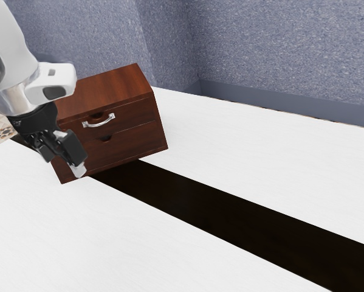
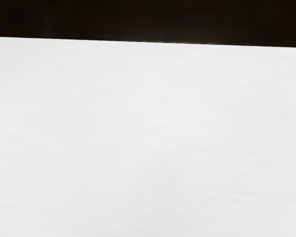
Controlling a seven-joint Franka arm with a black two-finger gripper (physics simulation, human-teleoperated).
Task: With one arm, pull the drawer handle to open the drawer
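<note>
The drawer looks shut, its handle untouched. The claw hangs nearby, toward the exterior view's left, fingers apart and empty. Grasping and pulling both remain.

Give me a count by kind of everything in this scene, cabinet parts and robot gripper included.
Wooden cabinet: 1
Drawers: 2
Silver handle: 1
Gripper: 1
Total: 5

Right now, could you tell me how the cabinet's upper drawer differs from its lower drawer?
The upper drawer carries a silver handle; the lower drawer shows just a dark notch. The gripper covers the lower drawer's end, while the upper drawer's front shows nearly whole. Both are reddish-brown wood and look shut.
</note>
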